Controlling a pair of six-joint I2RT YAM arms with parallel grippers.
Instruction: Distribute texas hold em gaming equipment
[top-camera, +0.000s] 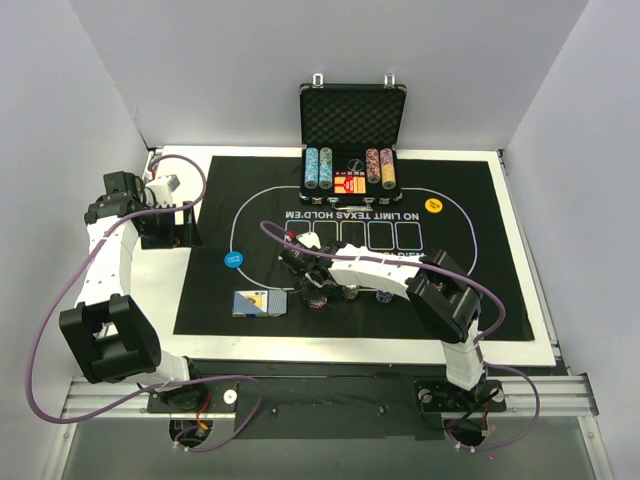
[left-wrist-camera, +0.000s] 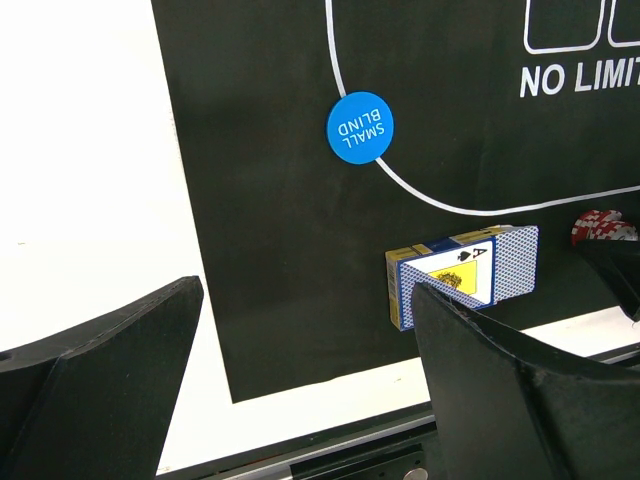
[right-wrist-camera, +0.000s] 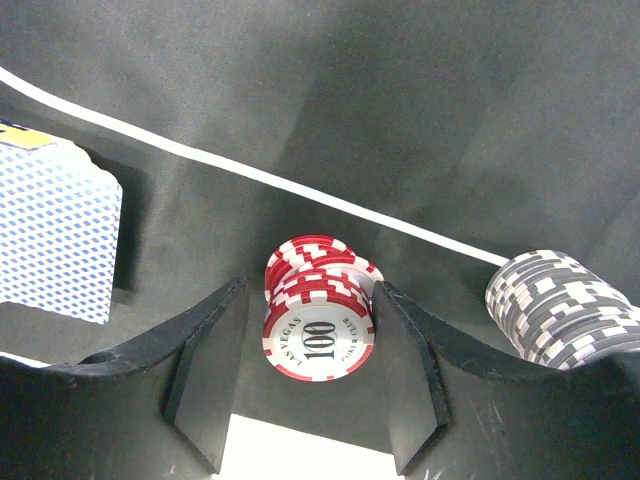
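Red-and-white striped poker chips (right-wrist-camera: 320, 305), stacked with a "100" face showing on top, sit on the black mat (right-wrist-camera: 420, 120) squarely between the two fingers (right-wrist-camera: 215, 360) of the right gripper (right-wrist-camera: 312, 290). The jaws stand partly apart and bracket the stack closely. A thin dark gap seems to show on one side, but whether either pad presses on the chips cannot be told.

Just outside one finger, on the right of the wrist view, stands a grey-and-white chip stack (right-wrist-camera: 560, 310), apart from the red one. Outside the other finger, farther off, lies a blue-backed deck of cards (right-wrist-camera: 55, 235), flat on the mat. A white printed line (right-wrist-camera: 330, 200) runs across the cloth beyond the fingertips.

The left gripper (left-wrist-camera: 305, 290) hangs by the mat's left edge with its fingers (left-wrist-camera: 500, 380) spread wide and nothing between them. The same deck, an ace of spades on its face, shows just past the tip of one finger. A round blue disc (left-wrist-camera: 360, 127) marked "SMALL BLIND" lies well ahead of the open jaws.

From above, a yellow disc (top-camera: 433, 205) rests at the mat's far side, well away from both grippers. To the left of it an open black case (top-camera: 352, 120) holds further rows of chips (top-camera: 318, 167).
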